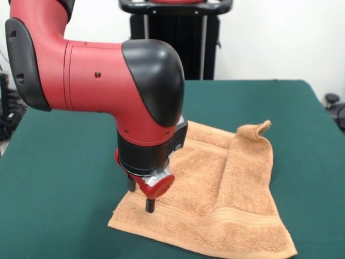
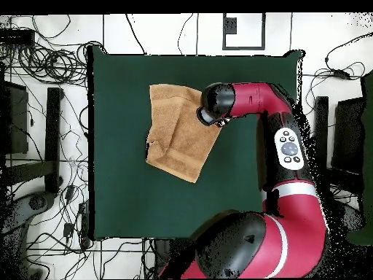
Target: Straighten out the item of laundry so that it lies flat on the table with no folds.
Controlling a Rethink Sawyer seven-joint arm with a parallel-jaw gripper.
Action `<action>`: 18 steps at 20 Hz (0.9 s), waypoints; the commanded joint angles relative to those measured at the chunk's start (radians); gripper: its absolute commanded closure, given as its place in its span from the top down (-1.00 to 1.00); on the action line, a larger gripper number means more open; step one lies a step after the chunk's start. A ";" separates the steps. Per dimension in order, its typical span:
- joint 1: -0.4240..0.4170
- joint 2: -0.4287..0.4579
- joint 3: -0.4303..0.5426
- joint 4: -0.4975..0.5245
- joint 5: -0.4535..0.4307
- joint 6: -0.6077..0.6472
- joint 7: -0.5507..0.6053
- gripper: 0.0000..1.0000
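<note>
Terry towel (image 1: 215,199), one side folded over with a raised corner, on the green tabletop (image 1: 59,178). Gripper (image 1: 141,195) touches the towel's edge; it is open. Bare felt surrounds the towel.

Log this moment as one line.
gripper: down on towel, near its edge | towel: one side folded over, corner raised | table: green

The arm (image 1: 108,75) hides the towel's (image 1: 226,199) far-left part; overhead, its wrist covers the tool (image 1: 145,200).
</note>
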State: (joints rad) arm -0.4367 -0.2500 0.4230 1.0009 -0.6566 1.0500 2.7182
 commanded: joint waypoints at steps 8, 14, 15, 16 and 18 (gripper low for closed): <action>-0.019 -0.014 -0.083 0.109 -0.082 0.078 -0.364 1.00; -0.033 -0.027 -0.095 0.146 -0.083 0.052 -0.373 1.00; -0.033 -0.031 -0.098 0.152 -0.081 0.050 -0.375 1.00; -0.034 -0.033 -0.101 0.156 -0.078 0.048 -0.378 1.00; -0.037 -0.037 -0.104 0.163 -0.076 0.044 -0.383 1.00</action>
State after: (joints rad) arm -0.4787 -0.2848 0.3527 1.0468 -0.6584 1.0500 2.6750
